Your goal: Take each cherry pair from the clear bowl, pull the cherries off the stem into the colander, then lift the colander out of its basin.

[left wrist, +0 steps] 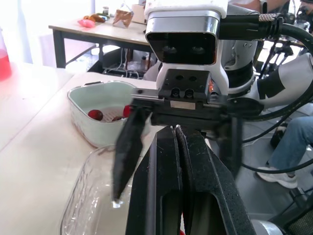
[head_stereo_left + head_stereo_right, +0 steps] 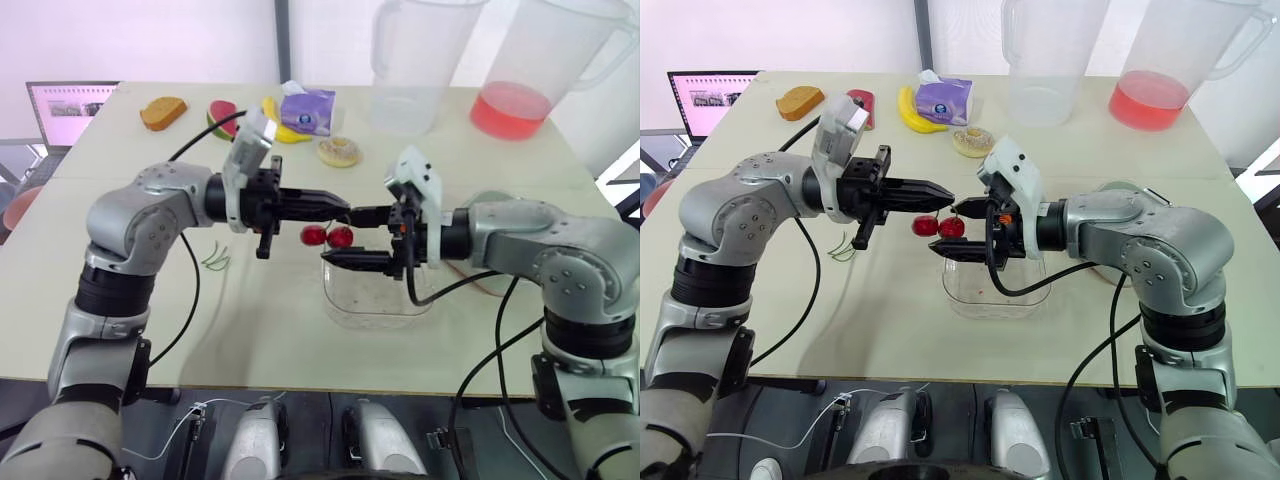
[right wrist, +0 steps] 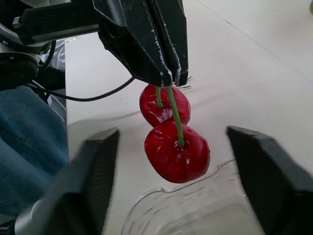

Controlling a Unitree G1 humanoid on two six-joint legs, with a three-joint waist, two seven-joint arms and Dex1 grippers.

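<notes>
Spreading under both arms, the wide beige table (image 2: 270, 340) carries a clear rectangular plastic bowl (image 2: 372, 302) near its front middle. Beside that bowl, on the robot's right and partly hidden by the right arm, stands the pale rounded colander (image 1: 98, 138) with a few red fruits inside. The left gripper (image 2: 343, 209) has its black fingers pressed together. The right gripper (image 2: 345, 237) is spread wide, one finger on each side of the hanging fruit, not touching it. The pair of glossy red cherries (image 3: 177, 152) dangles in the air over the bowl's left edge. Their thin green stem (image 3: 174, 115) is what the left fingers clamp.
</notes>
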